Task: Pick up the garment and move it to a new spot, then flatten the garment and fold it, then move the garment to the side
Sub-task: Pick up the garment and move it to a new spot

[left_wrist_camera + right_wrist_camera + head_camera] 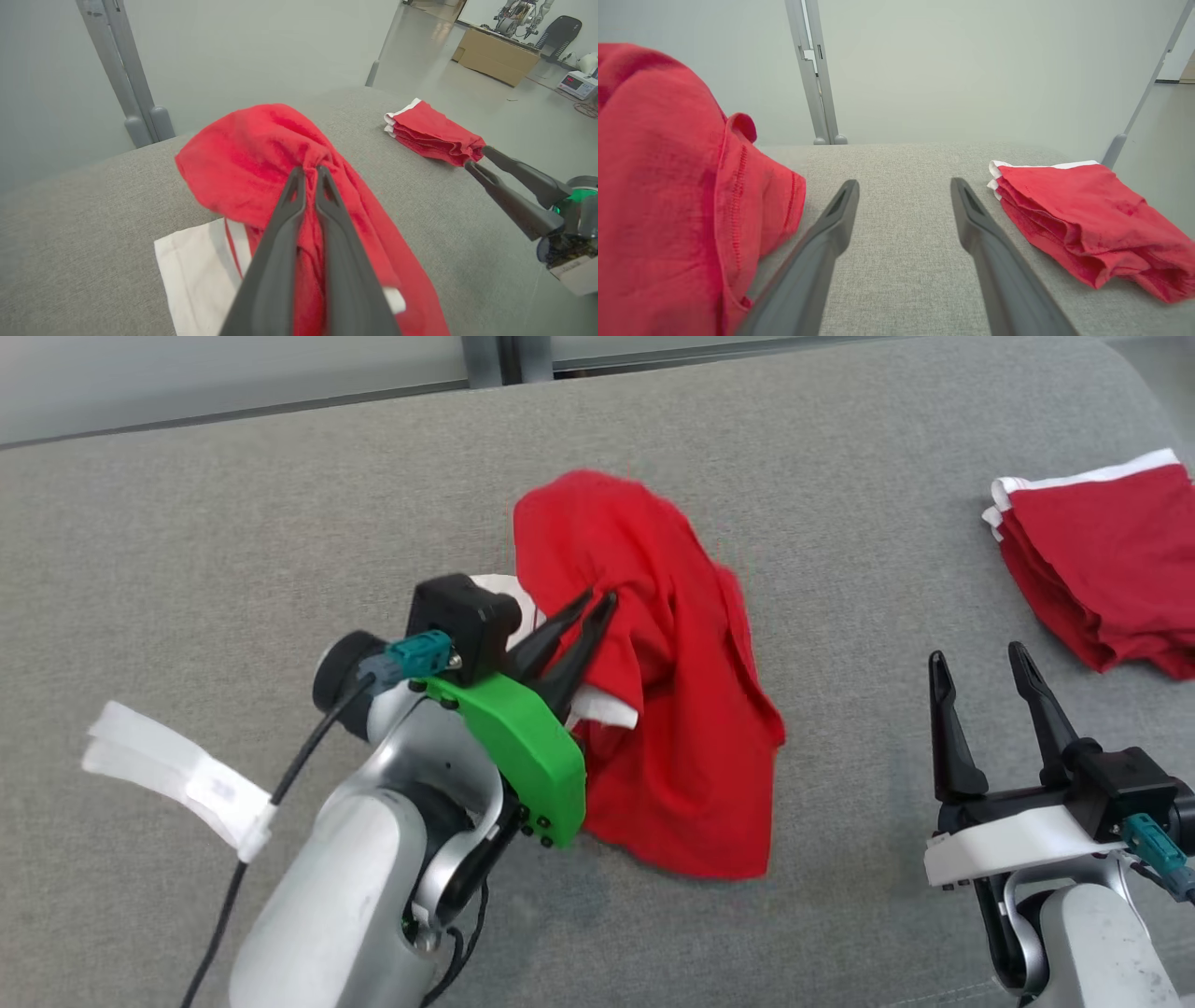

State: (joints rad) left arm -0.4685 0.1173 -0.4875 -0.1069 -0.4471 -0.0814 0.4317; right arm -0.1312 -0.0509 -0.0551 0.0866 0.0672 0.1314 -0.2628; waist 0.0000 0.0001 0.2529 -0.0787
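Red garment [653, 691] is bunching up on the grey surface [280, 523], left tool [596, 602] clamping its fabric — pick-up seemingly starting; right tool [977, 655] is idling, fingers apart. Flattening, folding, moving aside are remaining.

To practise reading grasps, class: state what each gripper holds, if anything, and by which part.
The left gripper is shut on the crumpled red garment, pinching a bunched fold near its middle. The right gripper is open, holding nothing.
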